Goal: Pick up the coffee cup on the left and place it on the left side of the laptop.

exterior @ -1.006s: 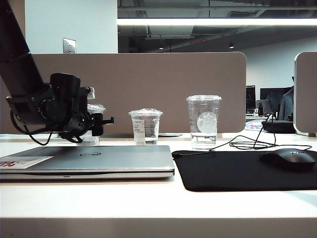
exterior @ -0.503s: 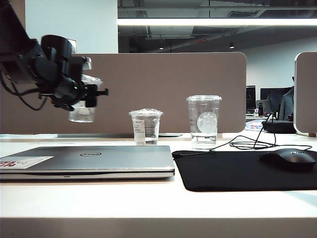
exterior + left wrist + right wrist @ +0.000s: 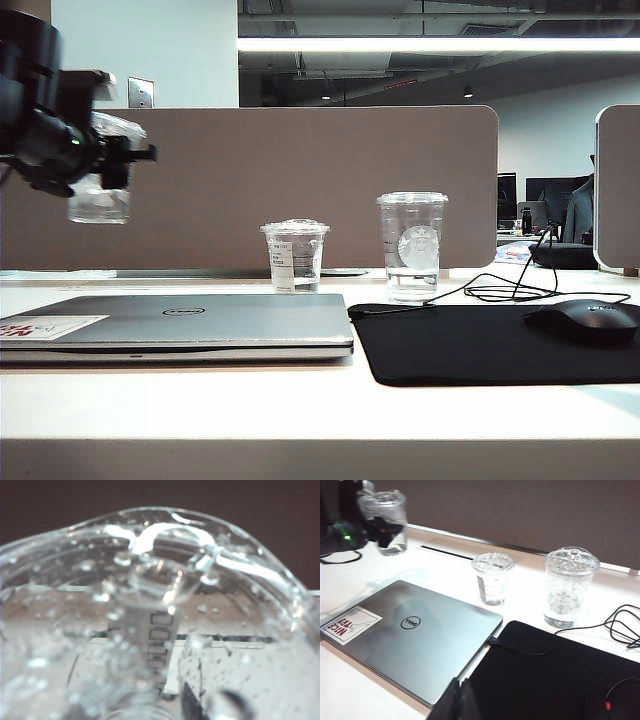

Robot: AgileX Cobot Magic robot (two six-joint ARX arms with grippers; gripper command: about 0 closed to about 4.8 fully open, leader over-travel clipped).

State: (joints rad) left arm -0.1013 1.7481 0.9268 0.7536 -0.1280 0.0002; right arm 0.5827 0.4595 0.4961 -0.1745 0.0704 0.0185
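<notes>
My left gripper [image 3: 110,160] is clamped on the coffee cup [image 3: 100,196], jaws pressed against its sides just below the lid. The cup hangs upright in the air, clear of the table [image 3: 300,400], above and behind the left end of the laptop [image 3: 180,325]. In my left wrist view the cup [image 3: 160,620] fills the picture, its wall beaded with droplets.

My right gripper [image 3: 459,702] is held still, high above the table; only its dark fingertips show, close together, with nothing between them.

Behind the laptop stand a shorter cup [image 3: 294,255] and a taller cup [image 3: 411,246]. A black mat [image 3: 500,340] lies just right of the laptop, carrying a mouse [image 3: 583,320].
</notes>
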